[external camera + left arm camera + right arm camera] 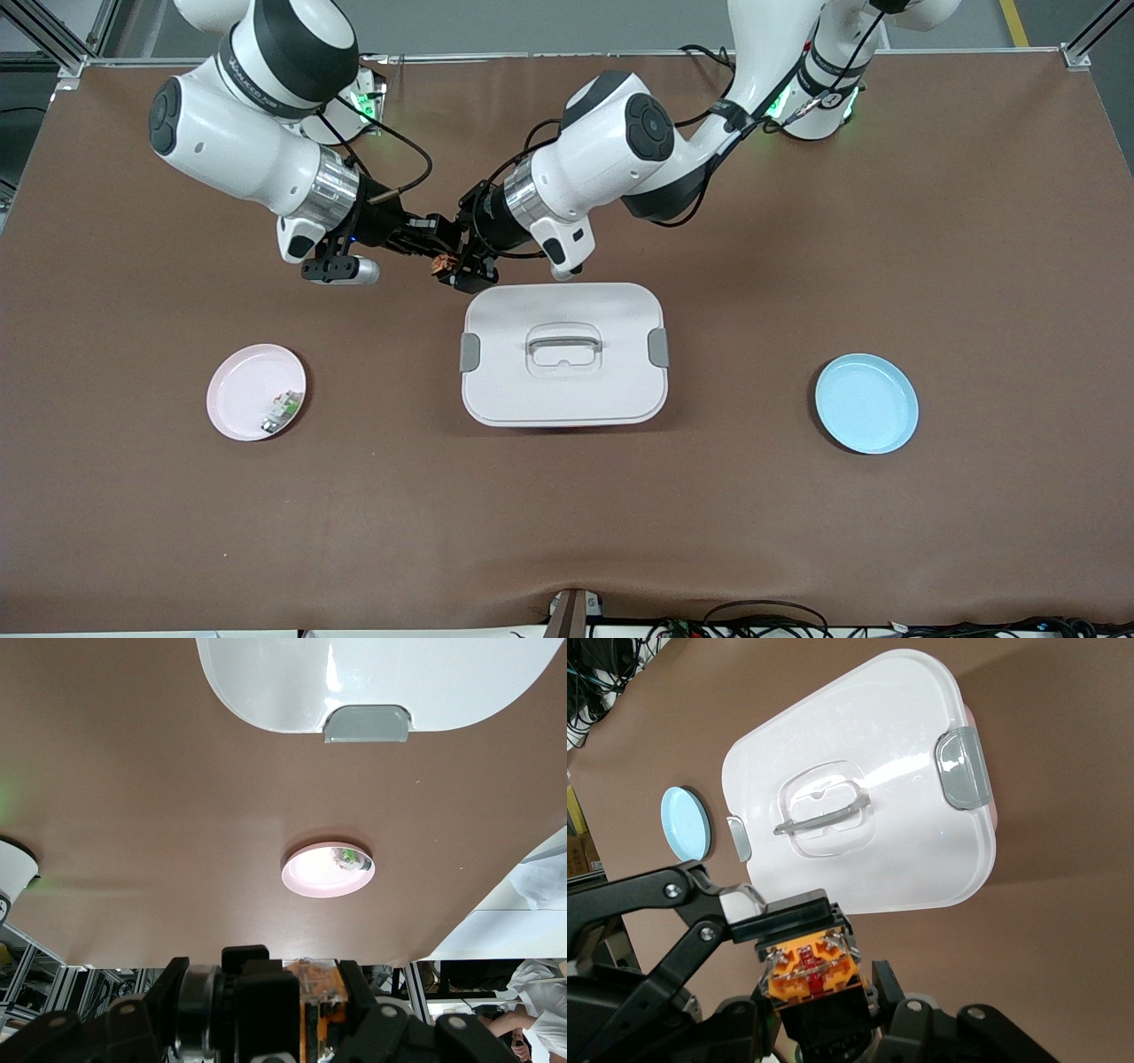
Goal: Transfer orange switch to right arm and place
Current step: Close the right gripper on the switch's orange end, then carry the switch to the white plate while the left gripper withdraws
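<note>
The switch (440, 263), a tiny black block with an orange face showing a red center, is hanging in the air just beside the white box (563, 354). Both the left gripper (462, 266) and right gripper (436, 237) are pinching it from either end.

The bench (974, 266) is plain brown. On it sit a white box (563, 390) with grey clips, a pale pink plate (239, 390) carrying a small white-and-green part (282, 409), and a light blue plate (866, 403). The switch (440, 263) is orange and black between black pincers on white arms with black bands.
</note>
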`<state>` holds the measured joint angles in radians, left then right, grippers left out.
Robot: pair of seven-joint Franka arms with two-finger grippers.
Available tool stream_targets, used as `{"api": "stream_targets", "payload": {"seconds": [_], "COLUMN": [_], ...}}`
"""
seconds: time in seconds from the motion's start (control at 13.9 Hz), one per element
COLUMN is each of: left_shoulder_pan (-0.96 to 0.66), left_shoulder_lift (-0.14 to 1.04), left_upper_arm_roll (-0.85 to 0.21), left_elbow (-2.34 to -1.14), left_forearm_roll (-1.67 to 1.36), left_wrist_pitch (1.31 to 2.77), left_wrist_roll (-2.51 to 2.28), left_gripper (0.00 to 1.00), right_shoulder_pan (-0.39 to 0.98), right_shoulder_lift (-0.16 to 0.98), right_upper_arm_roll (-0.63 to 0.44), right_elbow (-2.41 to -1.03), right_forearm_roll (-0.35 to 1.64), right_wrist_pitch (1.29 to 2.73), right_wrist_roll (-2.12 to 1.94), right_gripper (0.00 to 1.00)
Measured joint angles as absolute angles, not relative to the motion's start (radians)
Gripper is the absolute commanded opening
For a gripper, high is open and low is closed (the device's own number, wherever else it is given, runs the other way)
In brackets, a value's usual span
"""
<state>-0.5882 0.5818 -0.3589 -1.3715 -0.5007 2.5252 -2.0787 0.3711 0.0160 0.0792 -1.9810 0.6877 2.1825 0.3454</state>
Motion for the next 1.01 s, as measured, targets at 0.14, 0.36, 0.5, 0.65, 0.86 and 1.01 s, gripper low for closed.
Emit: {"api": "stream_targets", "payload": {"seconds": [0.14, 0.36, 0.5, 0.65, 0.86, 1.01], "left_shoulder_pan": [-0.588, -0.586, -0.585, -0.584, -0.583, -0.567], "left_shoulder_lift": [0.582, 0.579, 0.578, 0.577, 0.573, 0.562], "left_upper_arm_roll": [-0.36, -0.357, -0.356, -0.356, -0.356, -0.354], "left_elbow": [-1.371, -1.37, -1.368, -1.367, -1.366, -1.366], "left_forearm_roll": [-0.493, -0.482, -0.482, -0.481, -0.481, -0.481], "left_wrist_pitch": [2.525, 2.526, 2.526, 2.526, 2.525, 2.51], "left_wrist_roll": [-2.079, -2.079, -2.079, -2.079, -2.079, -2.079], "left_gripper": [0.94, 1.0, 1.0, 1.0, 1.0, 1.0], "right_shoulder_pan": [0.371, 0.371, 0.371, 0.371, 0.371, 0.361], "right_shoulder_lift": [0.016, 0.018, 0.019, 0.02, 0.028, 0.032], "right_upper_arm_roll": [0.079, 0.075, 0.074, 0.074, 0.07, 0.062], "right_elbow": [-1.981, -1.983, -1.983, -1.984, -1.983, -1.983], "right_forearm_roll": [0.688, 0.688, 0.687, 0.683, 0.644, 0.57], "right_wrist_pitch": [2.183, 2.181, 2.181, 2.176, 2.16, 2.111], "right_wrist_roll": [0.345, 0.347, 0.347, 0.341, 0.239, 0.161], "right_gripper": [0.0, 0.0, 0.0, 0.0, 0.0, 0.0]}}
